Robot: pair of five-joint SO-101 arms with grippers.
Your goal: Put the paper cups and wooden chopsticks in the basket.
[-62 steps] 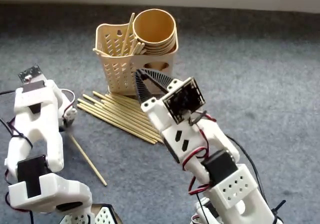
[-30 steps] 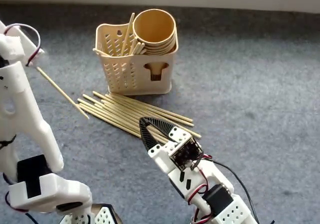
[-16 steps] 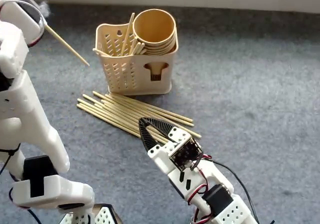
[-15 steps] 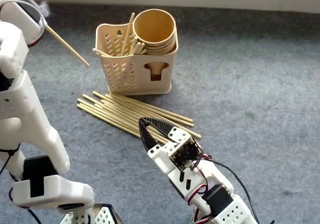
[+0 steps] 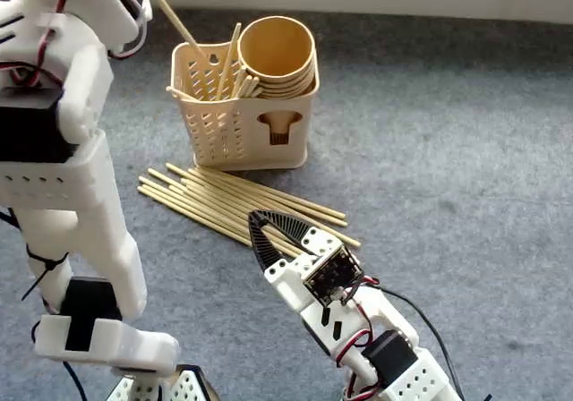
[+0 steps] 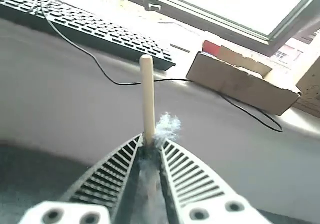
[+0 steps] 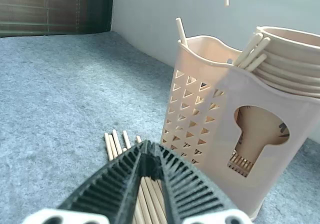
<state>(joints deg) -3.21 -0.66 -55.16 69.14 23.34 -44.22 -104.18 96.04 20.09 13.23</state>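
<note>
Grey carpet covers the whole work surface, and the basket stands near its far edge. The paper cups are already stacked inside the basket, on the side toward the right arm. Several chopsticks lean in the other part, beside the cups. A loose pile of chopsticks lies on the carpet just in front of the basket, toward the near edge.

The left gripper stands high above the far left corner of the carpet. Its fingers are clenched on one chopstick, and a bit of fluff sits at the grip. This stick is slanted, not upright. In the high view its lower end points down toward the basket and reaches about the far rim of the part with the chopsticks. Whether the tip is already over the opening cannot be told.

The right gripper is low, at the near end of the pile, with its fingers closed and seemingly nothing between them.

The left arm probably has to bring the lower tip over the opening before it lets go, or the stick may strike the rim and fall outside.
</note>
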